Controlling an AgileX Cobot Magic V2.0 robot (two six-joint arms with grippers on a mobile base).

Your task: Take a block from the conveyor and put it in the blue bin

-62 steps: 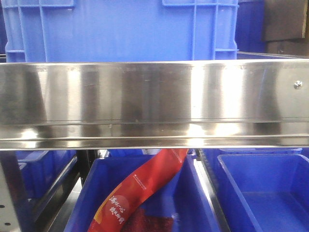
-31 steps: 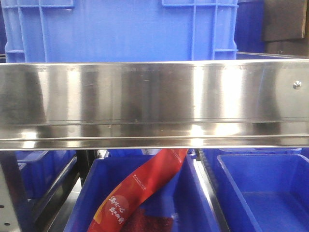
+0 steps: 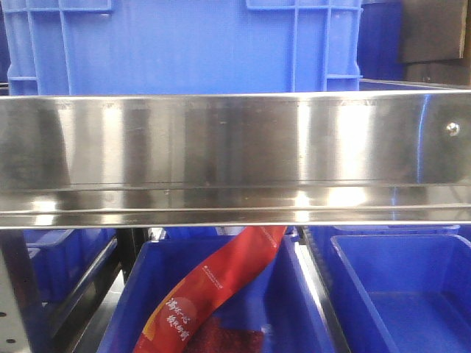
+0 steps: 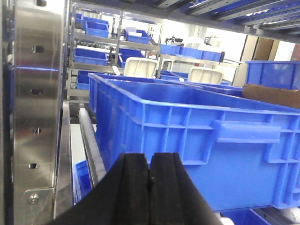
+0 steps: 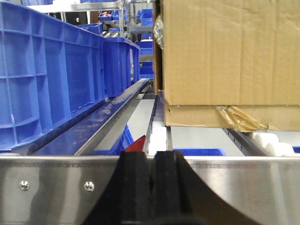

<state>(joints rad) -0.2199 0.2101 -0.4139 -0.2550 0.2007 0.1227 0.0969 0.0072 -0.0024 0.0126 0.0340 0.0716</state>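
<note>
Both black rubber-padded grippers, left gripper (image 4: 149,180) and right gripper (image 5: 153,180), pressed closed, empty. Conveyor but no block visible near the brushed steel rail (image 3: 235,158); locate block before reaching.

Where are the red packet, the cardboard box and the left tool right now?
red packet (image 3: 221,283): front view, on its printed middle band.
cardboard box (image 5: 229,51): right wrist view, on its broad front face.
left tool (image 4: 150,180): left wrist view, on the seam between its shut black pads.
</note>
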